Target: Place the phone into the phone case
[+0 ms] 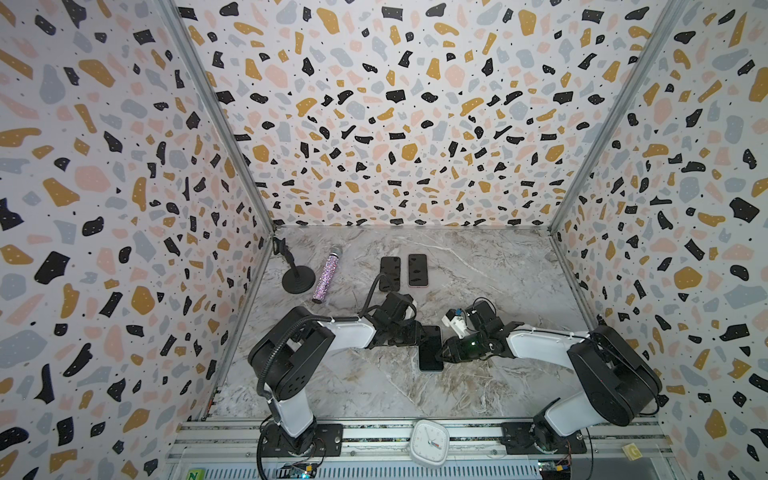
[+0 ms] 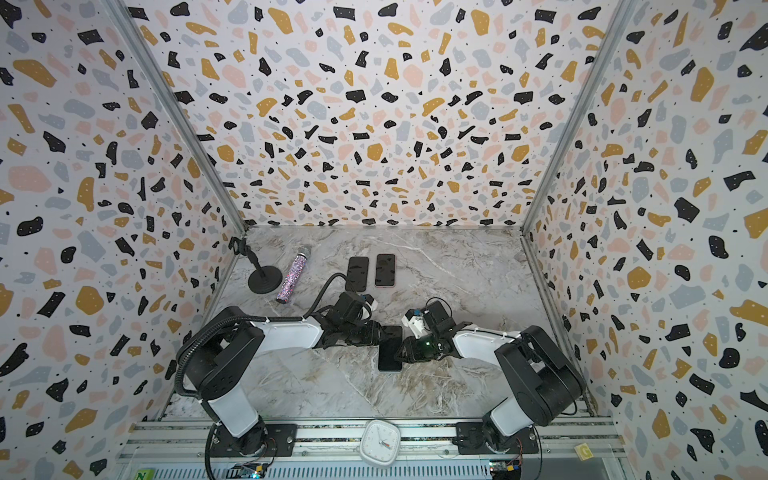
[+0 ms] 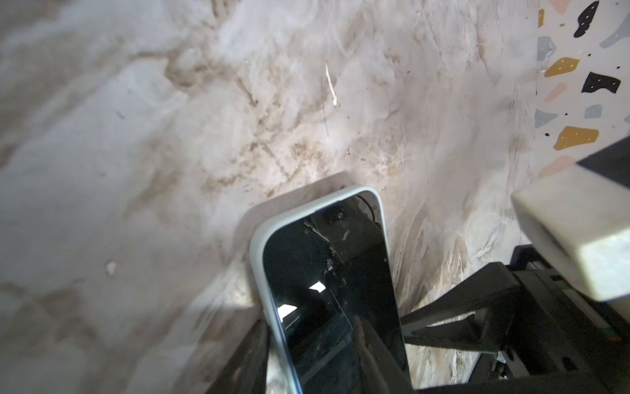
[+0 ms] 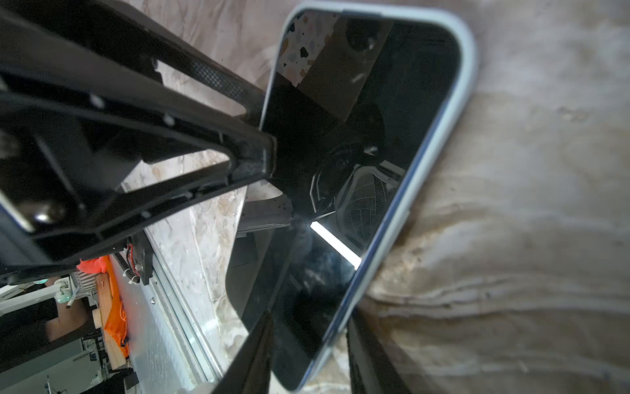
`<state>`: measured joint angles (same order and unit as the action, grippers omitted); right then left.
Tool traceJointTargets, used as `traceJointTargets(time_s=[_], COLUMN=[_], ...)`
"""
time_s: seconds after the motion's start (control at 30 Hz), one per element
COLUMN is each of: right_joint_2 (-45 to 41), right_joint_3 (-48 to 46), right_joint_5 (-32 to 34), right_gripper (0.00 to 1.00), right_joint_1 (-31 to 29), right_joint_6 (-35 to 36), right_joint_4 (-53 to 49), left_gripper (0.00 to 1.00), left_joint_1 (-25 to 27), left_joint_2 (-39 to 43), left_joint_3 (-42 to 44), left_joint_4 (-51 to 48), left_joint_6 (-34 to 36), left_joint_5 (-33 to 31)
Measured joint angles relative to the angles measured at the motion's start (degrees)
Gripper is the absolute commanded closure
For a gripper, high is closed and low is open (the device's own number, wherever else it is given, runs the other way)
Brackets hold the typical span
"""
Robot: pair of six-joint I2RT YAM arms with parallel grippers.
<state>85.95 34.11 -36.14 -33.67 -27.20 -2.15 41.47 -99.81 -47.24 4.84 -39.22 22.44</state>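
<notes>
Looking first at the phone (image 1: pixel 430 348), we find it screen up near the middle of the marble surface (image 1: pixel 498 270), a little toward the front. Its long sides run front to back in both top views. The pale blue phone case (image 3: pixel 258 245) rims the end and the long sides that we can see, so the phone sits inside it. Whether it is fully seated along the gripped edges we cannot tell. A shadow lies beneath its end in the left wrist view, but we cannot tell whether it is lifted clear of the surface.

The left gripper (image 1: pixel 417 335) meets the rear part of the phone's left edge and is closed to a narrow gap on it. In the right wrist view one of its fingers (image 4: pixel 252 150) lies on the margin of the screen while the other passes behind the phone. The right gripper (image 1: pixel 441 354) takes the front part of the right edge in the same way, with one finger (image 4: pixel 255 354) in front of the glass and the other behind the case.

Behind them, well apart, two more phones lie side by side, a black one (image 1: pixel 390 273) and a pink-edged one (image 1: pixel 417 270). Further left a glittery cylinder (image 1: pixel 327 275) lies just beside a black round-based stand (image 1: pixel 298 279) near the left wall. A white clock (image 1: pixel 430 442) rests on the front rail between the arm bases.
</notes>
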Motion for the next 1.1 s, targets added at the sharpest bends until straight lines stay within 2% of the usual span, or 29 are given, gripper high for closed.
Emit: traceJointTargets(time_s=[0.23, 0.33, 0.47, 0.53, 0.57, 0.6, 0.77, 1.1], right_joint_2=[-7.28, -9.68, -12.24, -13.31, -14.01, -14.75, -17.20, -16.11], right_joint_3=[-0.87, -2.16, -4.81, -5.62, -5.92, -6.14, -6.32, -6.84], right_joint_5=[3.50, 4.48, 5.25, 5.57, 5.75, 5.97, 6.47, 6.23], right_gripper=[0.62, 0.59, 0.43, 0.30, 0.19, 0.02, 0.01, 0.01], right_joint_1=[-0.35, -0.92, -1.68, -1.73, -1.77, -1.77, -1.77, -1.75], right_joint_6=[-2.78, -4.15, -5.62, -5.68, -5.64, -5.44, -4.55, -4.22], right_joint_4=[-1.14, -0.96, -0.85, -0.85, -0.85, -0.90, -0.87, -0.81], left_gripper=[0.61, 0.62, 0.64, 0.64, 0.64, 0.65, 0.68, 0.76], left_joint_1=[1.05, 2.80, 5.33, 6.16, 6.51, 6.82, 7.80, 10.12], left_joint_2=[6.51, 9.31, 10.49, 10.49, 10.51, 10.51, 10.51, 10.27], left_joint_3=[2.95, 4.39, 4.46, 4.46, 4.46, 4.46, 4.28, 1.42], left_joint_4=[-10.47, -13.35, -14.73, -15.04, -15.26, -15.43, -16.20, -17.07], left_joint_6=[0.07, -1.33, -3.10, -3.69, -4.02, -4.22, -5.33, -6.80], left_joint_5=[-2.14, -2.69, -3.21, -3.30, -3.39, -3.48, -3.89, -5.01])
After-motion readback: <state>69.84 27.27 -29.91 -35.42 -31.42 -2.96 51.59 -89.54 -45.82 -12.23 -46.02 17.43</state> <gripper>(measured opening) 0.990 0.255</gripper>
